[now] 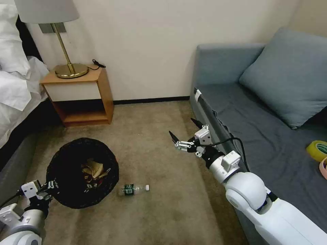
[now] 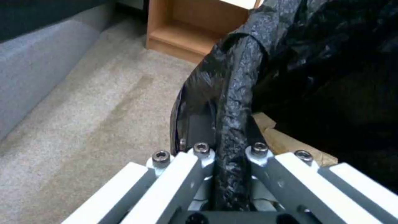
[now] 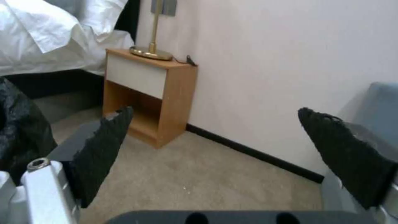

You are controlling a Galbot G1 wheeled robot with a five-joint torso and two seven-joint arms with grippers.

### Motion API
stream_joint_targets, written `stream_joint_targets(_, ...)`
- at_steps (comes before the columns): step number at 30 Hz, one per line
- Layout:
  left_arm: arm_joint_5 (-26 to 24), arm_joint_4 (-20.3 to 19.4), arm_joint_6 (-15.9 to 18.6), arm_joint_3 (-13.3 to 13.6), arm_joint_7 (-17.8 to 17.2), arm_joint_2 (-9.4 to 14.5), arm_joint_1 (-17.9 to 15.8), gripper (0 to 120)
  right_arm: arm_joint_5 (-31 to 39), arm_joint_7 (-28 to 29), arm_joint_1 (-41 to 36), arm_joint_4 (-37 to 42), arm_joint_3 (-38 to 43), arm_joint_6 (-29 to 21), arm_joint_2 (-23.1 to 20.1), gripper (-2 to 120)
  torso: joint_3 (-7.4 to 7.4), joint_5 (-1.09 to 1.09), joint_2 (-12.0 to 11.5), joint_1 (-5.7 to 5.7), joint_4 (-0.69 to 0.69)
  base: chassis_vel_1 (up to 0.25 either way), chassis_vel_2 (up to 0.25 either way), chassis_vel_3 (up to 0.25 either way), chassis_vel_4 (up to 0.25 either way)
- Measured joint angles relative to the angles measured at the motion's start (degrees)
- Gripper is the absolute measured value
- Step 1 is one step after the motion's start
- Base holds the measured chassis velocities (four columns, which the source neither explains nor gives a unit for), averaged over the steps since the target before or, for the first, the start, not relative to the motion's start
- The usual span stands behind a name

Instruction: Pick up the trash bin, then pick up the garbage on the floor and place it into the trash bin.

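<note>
The black mesh trash bin [image 1: 68, 153] with its black liner hangs tilted just above the floor [image 1: 163, 163] at the lower left. My left gripper [image 1: 51, 185] is shut on its near rim; in the left wrist view the gripper [image 2: 230, 152] clamps the liner-wrapped rim [image 2: 236, 102]. Crumpled tan paper [image 1: 94, 168] lies inside the bin. A clear plastic bottle [image 1: 133, 189] with a green label and white cap lies on the carpet just right of the bin. My right gripper [image 1: 183, 131] hovers open above the carpet, beyond the bottle and beside the sofa, with nothing between its fingers [image 3: 110, 137].
A wooden nightstand [image 1: 81, 95] with a brass lamp [image 1: 68, 51] stands against the far wall. A bed [image 1: 13, 85] runs along the left. A grey-blue sofa [image 1: 265, 129] with a cushion and tape rolls [image 1: 318, 149] borders the right. Open carpet lies between them.
</note>
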Motion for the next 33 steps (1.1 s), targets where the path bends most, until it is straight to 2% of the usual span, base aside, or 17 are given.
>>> stream_joint_targets(10,-0.02,-0.35,0.0,-0.75,-0.02,-0.58,0.53,1,0.13,-1.04,0.52,-0.68,-0.52,0.44,0.06,100,0.0,0.0,0.0,0.0,0.0,0.0,0.0,0.0,0.0)
stream_joint_targets(33,-0.63,0.51,-0.09,-2.63,0.36,0.39,0.22,1,2.06,-1.05,5.46,-2.93,-5.75,0.24,0.37,100,0.0,-0.01,0.0,0.0,0.0,-0.011,0.011,0.013,-0.014)
